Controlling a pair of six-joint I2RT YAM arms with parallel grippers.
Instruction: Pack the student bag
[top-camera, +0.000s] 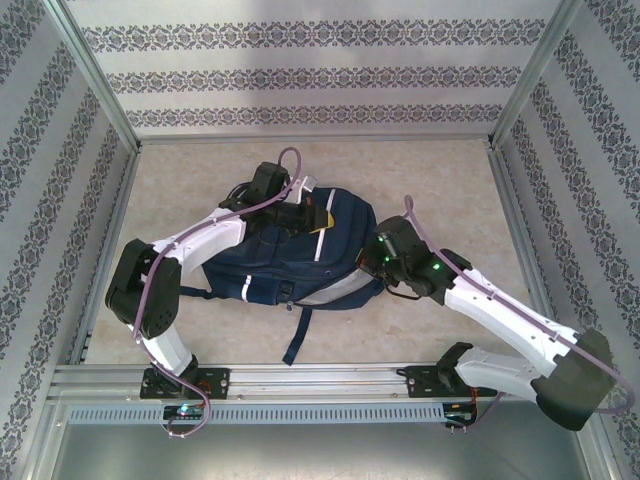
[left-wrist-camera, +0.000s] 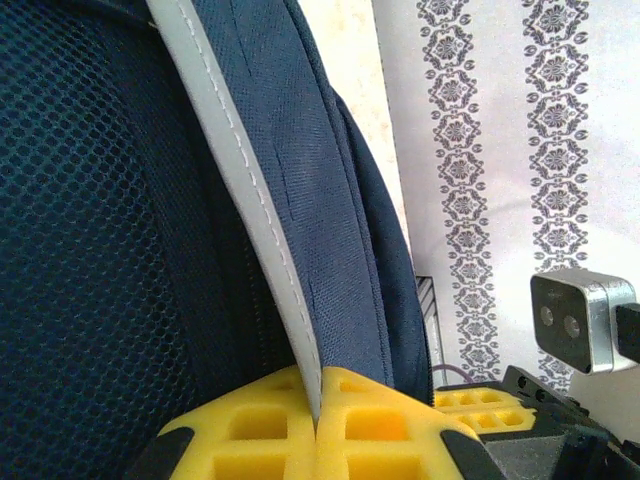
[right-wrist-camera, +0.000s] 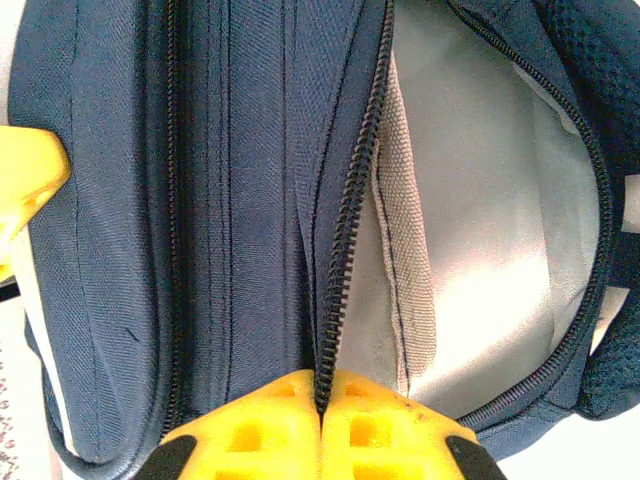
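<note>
On table (top-camera: 450, 190): left pincer (left-wrist-camera: 316, 432) clamps student bag (top-camera: 275, 268) stripe (left-wrist-camera: 250, 200); right pincer (right-wrist-camera: 322, 412) clamps zipper (right-wrist-camera: 350, 200).

The beige marbled table (top-camera: 440, 180) lies evenly lit before me. Behind it and at both its sides stand pale walls (top-camera: 320, 70) banded with dark floral stripes, joined by metal posts (top-camera: 98, 75). Along its near edge runs a metal rail (top-camera: 320, 376).

The left arm (top-camera: 215, 232) and the right arm (top-camera: 510, 315) had white links, bulky black joint housings and a lilac cable (top-camera: 290, 160) along each. Green lights (top-camera: 437, 268) glowed on the right arm's black wrist. The left gripper (left-wrist-camera: 318, 440) and right gripper (right-wrist-camera: 322, 430) had yellow fingers (left-wrist-camera: 250, 432) moulded with square recesses.
</note>
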